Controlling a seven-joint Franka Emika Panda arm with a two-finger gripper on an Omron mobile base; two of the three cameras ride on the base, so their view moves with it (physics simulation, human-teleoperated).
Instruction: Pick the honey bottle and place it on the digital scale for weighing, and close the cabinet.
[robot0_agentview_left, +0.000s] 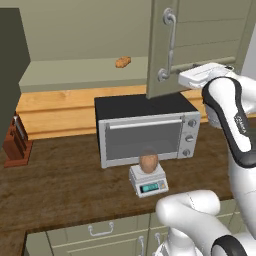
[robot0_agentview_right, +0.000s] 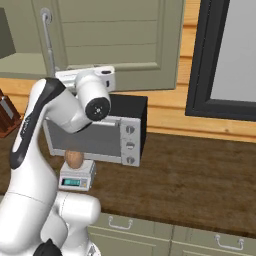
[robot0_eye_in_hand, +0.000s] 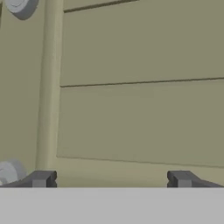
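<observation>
The brown honey bottle (robot0_agentview_left: 148, 161) (robot0_agentview_right: 74, 159) stands upright on the small white digital scale (robot0_agentview_left: 148, 182) (robot0_agentview_right: 78, 180), in front of the toaster oven. The sage-green cabinet door (robot0_agentview_left: 205, 35) (robot0_agentview_right: 120, 40) hangs open over the counter, its silver bar handle (robot0_agentview_left: 170, 45) (robot0_agentview_right: 48, 42) facing me. My gripper (robot0_eye_in_hand: 111, 179) is open, its two dark fingertips (robot0_eye_in_hand: 41, 178) spread wide and pointing straight at the door's panelled face, close to it. Nothing is between the fingers. Part of the handle's mount (robot0_eye_in_hand: 9, 170) shows at the left of the hand view.
A silver toaster oven with a black top (robot0_agentview_left: 145, 125) (robot0_agentview_right: 117, 130) sits behind the scale. A knife block (robot0_agentview_left: 17, 142) stands at the left. An orange-brown lump (robot0_agentview_left: 123, 61) lies on the open cabinet shelf. A dark-framed window (robot0_agentview_right: 225, 55) is at the right. Green drawers (robot0_agentview_left: 100, 230) run below the counter.
</observation>
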